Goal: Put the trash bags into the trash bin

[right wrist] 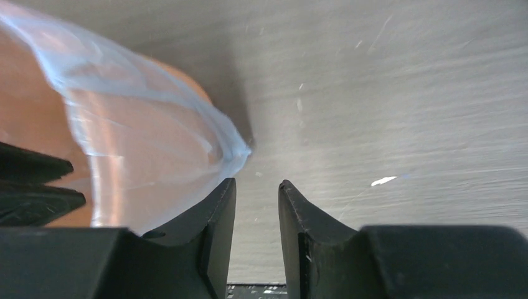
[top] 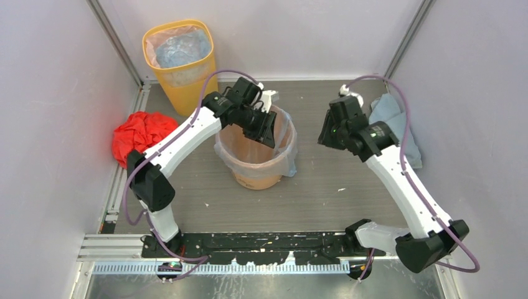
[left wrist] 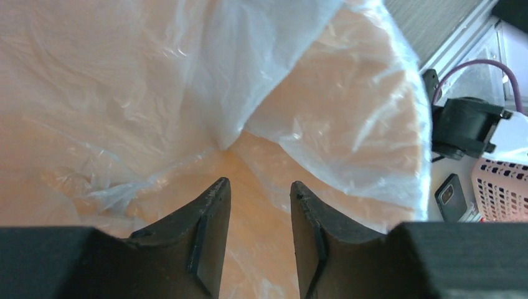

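The orange trash bin (top: 258, 177) stands mid-table, lined with a clear trash bag (top: 287, 156) folded over its rim. My left gripper (top: 266, 132) reaches into the bin's mouth from the back left. In the left wrist view it (left wrist: 258, 184) is open and empty, with the crumpled clear bag (left wrist: 280, 75) right ahead of the fingertips. My right gripper (top: 325, 134) hovers just right of the bin. In the right wrist view it (right wrist: 256, 182) is open and empty over the table, with the bag-covered bin (right wrist: 143, 162) to its left.
A taller yellow bin (top: 182, 87) with a bag inside stands at the back left. A crumpled red bag (top: 140, 134) lies by the left wall. A pale blue bag (top: 393, 121) lies at the back right, behind the right arm.
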Motion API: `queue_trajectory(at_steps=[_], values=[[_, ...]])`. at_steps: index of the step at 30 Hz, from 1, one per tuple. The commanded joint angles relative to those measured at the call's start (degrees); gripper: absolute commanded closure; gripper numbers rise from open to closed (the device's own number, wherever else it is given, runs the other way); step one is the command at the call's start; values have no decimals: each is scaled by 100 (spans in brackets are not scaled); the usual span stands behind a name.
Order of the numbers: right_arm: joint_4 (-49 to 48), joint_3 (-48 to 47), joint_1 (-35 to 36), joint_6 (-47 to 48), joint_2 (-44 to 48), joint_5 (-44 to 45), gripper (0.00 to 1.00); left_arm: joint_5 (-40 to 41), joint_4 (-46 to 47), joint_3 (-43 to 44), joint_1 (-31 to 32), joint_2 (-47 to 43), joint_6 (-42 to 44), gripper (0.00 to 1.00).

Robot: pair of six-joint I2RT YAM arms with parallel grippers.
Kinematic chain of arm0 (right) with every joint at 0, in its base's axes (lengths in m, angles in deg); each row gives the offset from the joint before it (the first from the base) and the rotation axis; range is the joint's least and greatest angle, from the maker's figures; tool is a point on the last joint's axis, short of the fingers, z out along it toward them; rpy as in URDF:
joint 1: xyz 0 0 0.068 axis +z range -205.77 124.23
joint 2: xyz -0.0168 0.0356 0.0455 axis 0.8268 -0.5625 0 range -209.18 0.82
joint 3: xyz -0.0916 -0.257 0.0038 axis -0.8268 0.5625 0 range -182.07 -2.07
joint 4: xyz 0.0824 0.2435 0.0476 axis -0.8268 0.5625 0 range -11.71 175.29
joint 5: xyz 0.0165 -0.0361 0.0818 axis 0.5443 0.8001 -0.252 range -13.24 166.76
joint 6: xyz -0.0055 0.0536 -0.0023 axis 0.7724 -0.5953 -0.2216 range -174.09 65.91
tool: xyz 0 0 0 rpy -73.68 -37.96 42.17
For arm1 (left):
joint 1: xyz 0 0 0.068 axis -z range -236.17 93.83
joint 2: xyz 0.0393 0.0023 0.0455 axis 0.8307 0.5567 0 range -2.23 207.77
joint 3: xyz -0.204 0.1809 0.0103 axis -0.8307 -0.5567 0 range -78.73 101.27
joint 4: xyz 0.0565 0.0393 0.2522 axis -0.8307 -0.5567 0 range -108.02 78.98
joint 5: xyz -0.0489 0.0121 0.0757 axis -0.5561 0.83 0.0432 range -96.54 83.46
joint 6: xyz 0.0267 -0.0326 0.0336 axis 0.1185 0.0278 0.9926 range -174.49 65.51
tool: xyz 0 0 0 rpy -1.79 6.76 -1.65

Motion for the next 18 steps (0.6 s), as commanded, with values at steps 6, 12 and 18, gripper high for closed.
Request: queue_trajectory(at_steps=[6,12,18], values=[[-2064,1724,-18,-1083,193,-1857,66,82,1437,-774,116,-77,-242,60],[-2560,2105,-23,-1401,217,-1994,66,191,1986,-1383,185,-125,-472,60],[-2640,2301,-21,-1451,110,-2019,66,439,2332,-1834,252,-134,-676,61]])
